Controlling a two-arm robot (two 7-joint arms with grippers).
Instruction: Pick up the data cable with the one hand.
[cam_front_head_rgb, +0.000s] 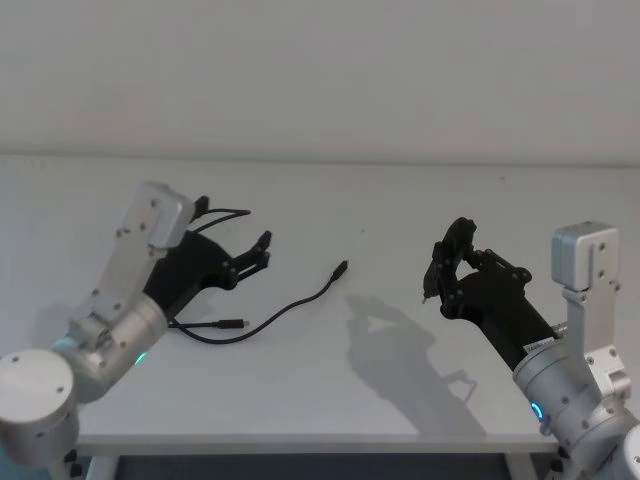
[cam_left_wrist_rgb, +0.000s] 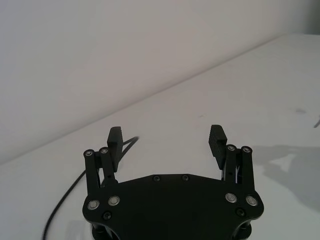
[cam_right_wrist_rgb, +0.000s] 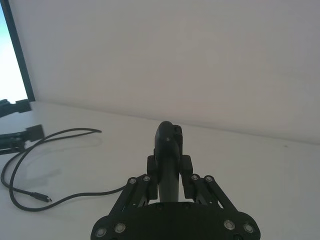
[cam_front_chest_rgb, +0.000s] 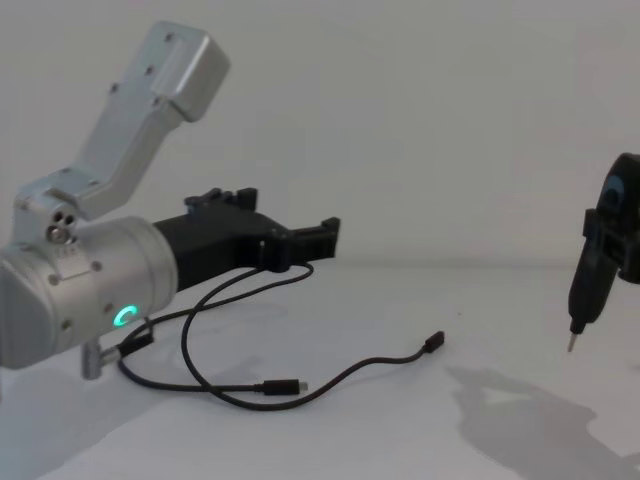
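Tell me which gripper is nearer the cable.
Left. The left gripper hangs open above the cable, over its loop; the right gripper is off to the right, past the plug end.

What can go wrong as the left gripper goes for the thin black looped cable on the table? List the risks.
One: the thin black data cable lies flat on the white table, so the open black two-finger left gripper hovering over its loop may miss it or scrape the table. Two: strands run beneath the gripper; a lift could snag a second strand and drag the plugs. The black right gripper hangs far right.
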